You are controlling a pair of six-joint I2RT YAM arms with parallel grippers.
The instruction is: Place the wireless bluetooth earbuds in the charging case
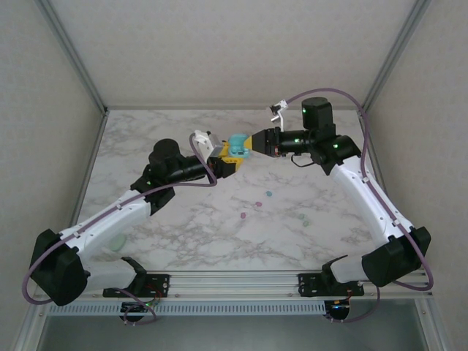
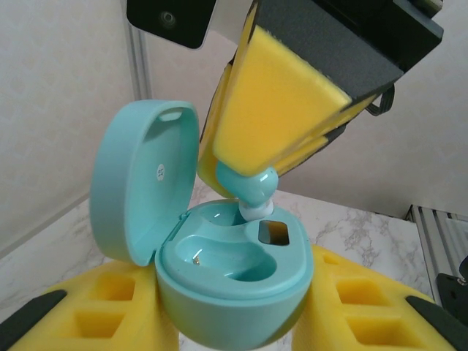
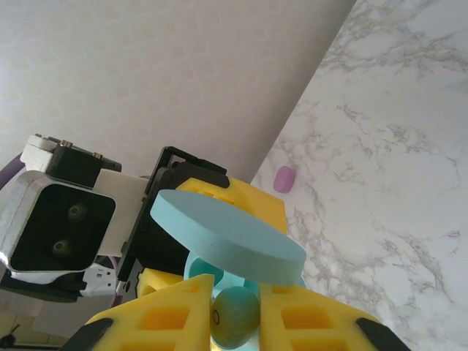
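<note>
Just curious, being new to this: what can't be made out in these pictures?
Left wrist view: the teal earbud's top, hidden between the right hand's yellow pads.
Right wrist view: the case's sockets, covered by its open lid.
Top view: loose earbuds on the table, too small for detail.

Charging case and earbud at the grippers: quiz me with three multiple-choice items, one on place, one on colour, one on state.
1. Where is the charging case? A. Flat on the table. B. Held up in the left gripper. C. On the rail by the arm bases.
2. What colour is the earbud in the right gripper? A. Pink-purple. B. Pale green. C. Teal.
3. The case's lid is: A. Open. B. Shut. C. Detached.
Answers: 1 B, its yellow pads flank the case; 2 C, a teal bud is pinched over the case; 3 A, the lid is hinged back and the wells are exposed.
</note>
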